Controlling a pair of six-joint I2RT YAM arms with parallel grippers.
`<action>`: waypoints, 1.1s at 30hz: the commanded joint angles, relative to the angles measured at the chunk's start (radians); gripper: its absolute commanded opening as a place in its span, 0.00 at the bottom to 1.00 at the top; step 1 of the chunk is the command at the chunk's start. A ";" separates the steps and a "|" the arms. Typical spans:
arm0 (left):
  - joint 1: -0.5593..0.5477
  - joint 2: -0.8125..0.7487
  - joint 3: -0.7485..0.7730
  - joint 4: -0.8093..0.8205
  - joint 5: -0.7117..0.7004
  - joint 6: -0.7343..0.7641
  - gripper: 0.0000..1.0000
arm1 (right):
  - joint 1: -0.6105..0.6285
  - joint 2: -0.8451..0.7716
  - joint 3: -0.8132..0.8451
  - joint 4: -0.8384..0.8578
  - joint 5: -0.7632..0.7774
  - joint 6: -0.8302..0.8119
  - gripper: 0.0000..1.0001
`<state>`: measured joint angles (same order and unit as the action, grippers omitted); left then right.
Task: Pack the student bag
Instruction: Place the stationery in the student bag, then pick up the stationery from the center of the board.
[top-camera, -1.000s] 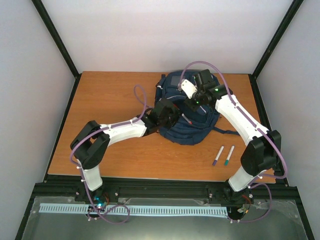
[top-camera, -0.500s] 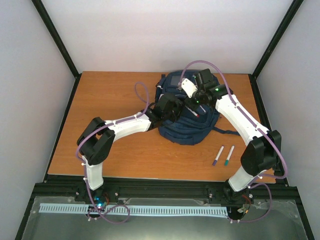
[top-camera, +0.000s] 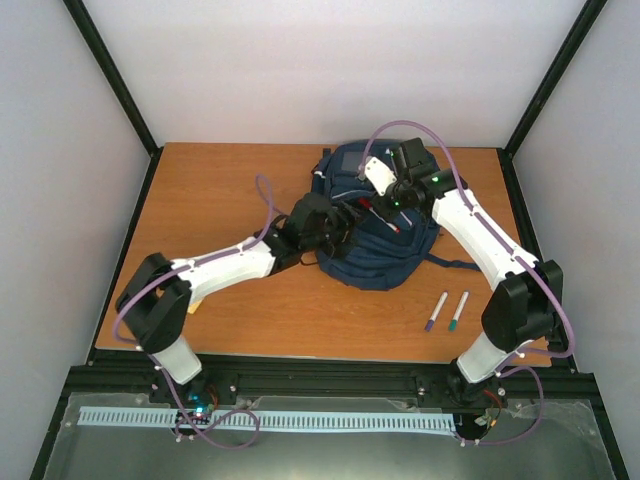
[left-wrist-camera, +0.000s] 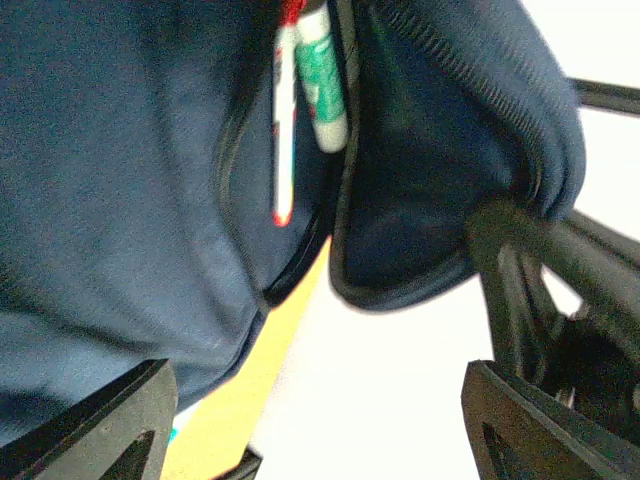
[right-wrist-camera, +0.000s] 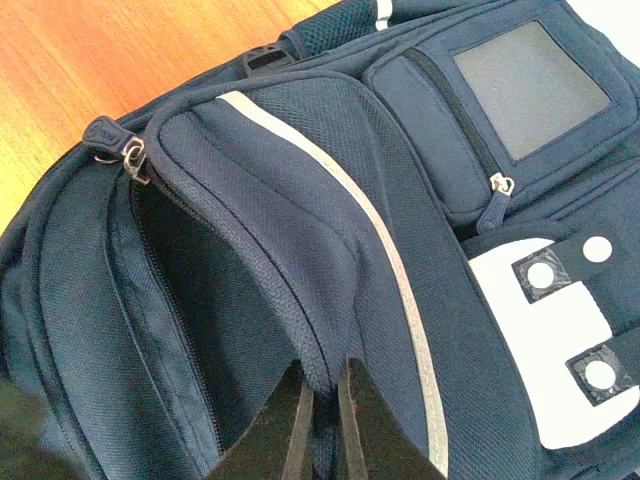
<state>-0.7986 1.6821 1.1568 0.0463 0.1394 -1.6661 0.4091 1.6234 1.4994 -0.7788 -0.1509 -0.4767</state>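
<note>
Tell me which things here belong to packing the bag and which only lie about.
Job:
student bag, pocket flap pinched by right gripper
red pen and green pen inside that pocket
left gripper, open
purple-capped pen and teal-capped pen on the table, probably next

Lying about:
pale slotted strip, off the table

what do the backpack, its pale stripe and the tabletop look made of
student bag: woven synthetic fabric, likely nylon or polyester, matte; fine weave and soft folds show.
stripe: pale grey tape sewn on, possibly reflective.
table: wood or wood-look laminate, smooth; orange-brown grain streaks show.
</note>
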 joint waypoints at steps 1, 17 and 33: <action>0.011 -0.102 -0.082 -0.028 0.137 0.065 0.81 | -0.026 -0.014 0.006 0.069 -0.018 0.017 0.03; 0.069 -0.227 -0.034 -0.301 0.299 0.845 0.50 | -0.027 -0.002 -0.118 0.056 -0.105 -0.008 0.20; 0.111 -0.245 0.160 -0.598 0.143 1.109 1.00 | -0.164 -0.385 -0.336 -0.067 -0.173 -0.184 0.76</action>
<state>-0.6861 1.4506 1.2869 -0.4526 0.3412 -0.7082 0.2802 1.3098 1.2469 -0.7689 -0.2829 -0.5690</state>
